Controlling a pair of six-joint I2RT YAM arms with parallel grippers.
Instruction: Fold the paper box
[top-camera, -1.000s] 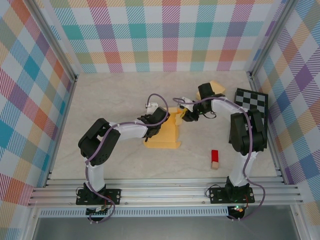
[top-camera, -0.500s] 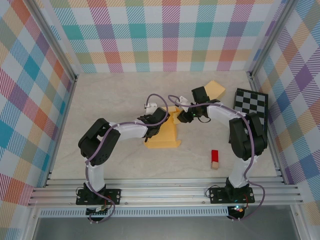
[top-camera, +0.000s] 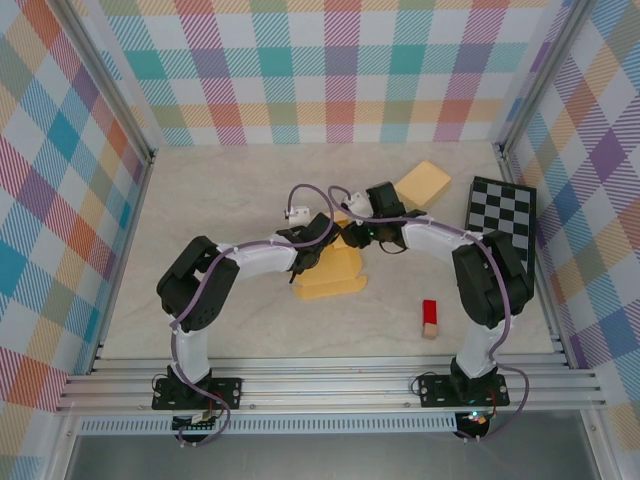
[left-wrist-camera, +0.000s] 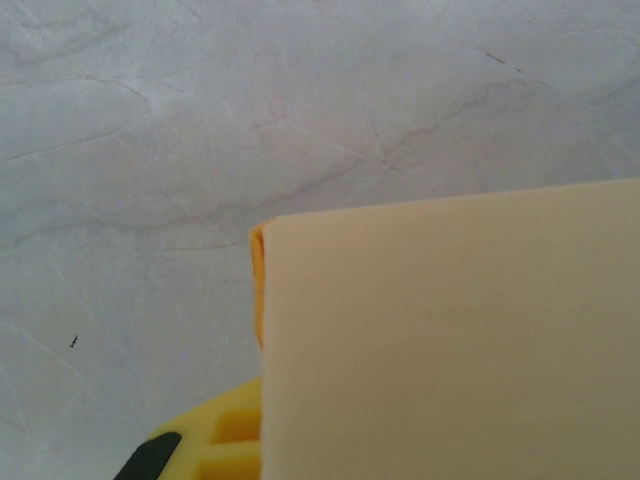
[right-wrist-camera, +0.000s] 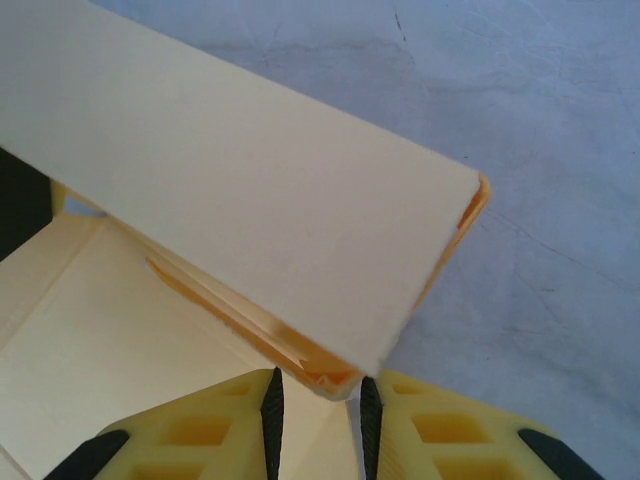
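Tools two: left tool (top-camera: 328, 244), right tool (right-wrist-camera: 317, 388), the left pinching one paper box (top-camera: 335, 277), the right part open at its edge.

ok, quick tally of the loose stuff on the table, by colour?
Pale yellow: 2, the paper box and a second, closed box
Black and white: 1, the checkerboard
Red: 1, the small block
Total: 4

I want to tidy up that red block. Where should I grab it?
Pinch the block across its two long sides, about the middle, coming straight down from above. It lies flat on the table with bare space on either side, so fingers fit there.
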